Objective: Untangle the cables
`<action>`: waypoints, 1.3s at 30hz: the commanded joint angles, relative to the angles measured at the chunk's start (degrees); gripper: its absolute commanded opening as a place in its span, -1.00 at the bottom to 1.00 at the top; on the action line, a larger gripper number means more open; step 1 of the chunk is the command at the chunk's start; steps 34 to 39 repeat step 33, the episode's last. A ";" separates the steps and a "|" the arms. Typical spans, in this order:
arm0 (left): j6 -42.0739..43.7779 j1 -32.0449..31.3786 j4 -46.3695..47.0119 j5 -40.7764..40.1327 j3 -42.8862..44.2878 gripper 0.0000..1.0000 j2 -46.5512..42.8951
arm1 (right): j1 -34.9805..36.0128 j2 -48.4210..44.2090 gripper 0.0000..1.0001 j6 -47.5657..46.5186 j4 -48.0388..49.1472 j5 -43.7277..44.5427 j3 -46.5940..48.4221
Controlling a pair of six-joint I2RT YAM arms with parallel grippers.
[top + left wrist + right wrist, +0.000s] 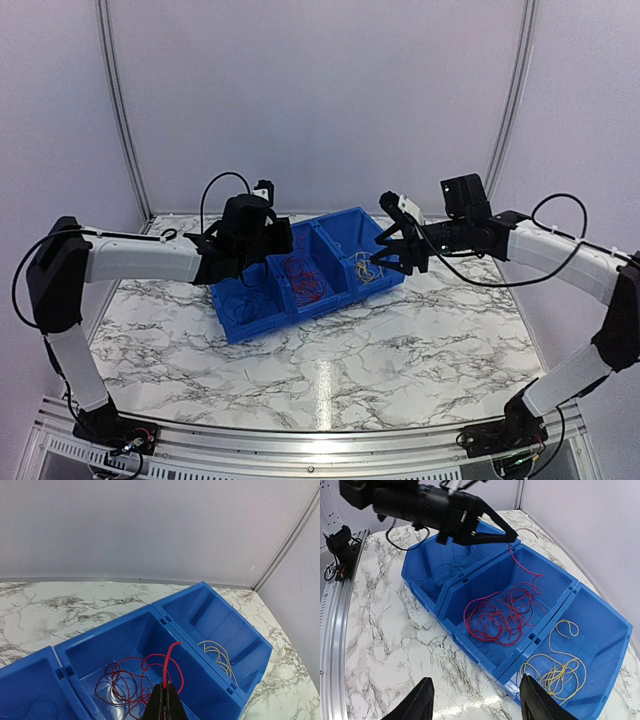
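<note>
Blue bin (240, 328) with three compartments sits on a marble table (420, 350), with dark blue wires (445, 570) in the left compartment, red wires (502, 612) looped in the middle one and yellow wires (557, 672) in the right one. Left gripper (165, 686) has its fingers pressed together, pinching one end of the red wires, and that strand rises from the bundle to the tips above the middle compartment. Right gripper (476, 680) has its fingers spread wide, holds nothing and hovers by the right compartment.

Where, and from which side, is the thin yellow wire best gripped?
Probably the thin yellow wire at its hooked free end, from above: that lies apart from the rest, and the blue plastic bin walls off the sides.
</note>
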 commanded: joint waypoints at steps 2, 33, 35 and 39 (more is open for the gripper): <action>-0.20 0.20 -4.32 7.32 7.82 -0.45 7.01 | -1.55 -7.05 0.21 -1.63 3.38 5.12 -7.41; 20.39 -0.45 -20.47 -15.48 -8.28 0.98 -33.94 | -16.03 -18.76 0.97 14.75 13.28 30.15 -5.43; 20.39 -0.45 -20.47 -15.48 -8.28 0.98 -33.94 | -16.03 -18.76 0.97 14.75 13.28 30.15 -5.43; 20.39 -0.45 -20.47 -15.48 -8.28 0.98 -33.94 | -16.03 -18.76 0.97 14.75 13.28 30.15 -5.43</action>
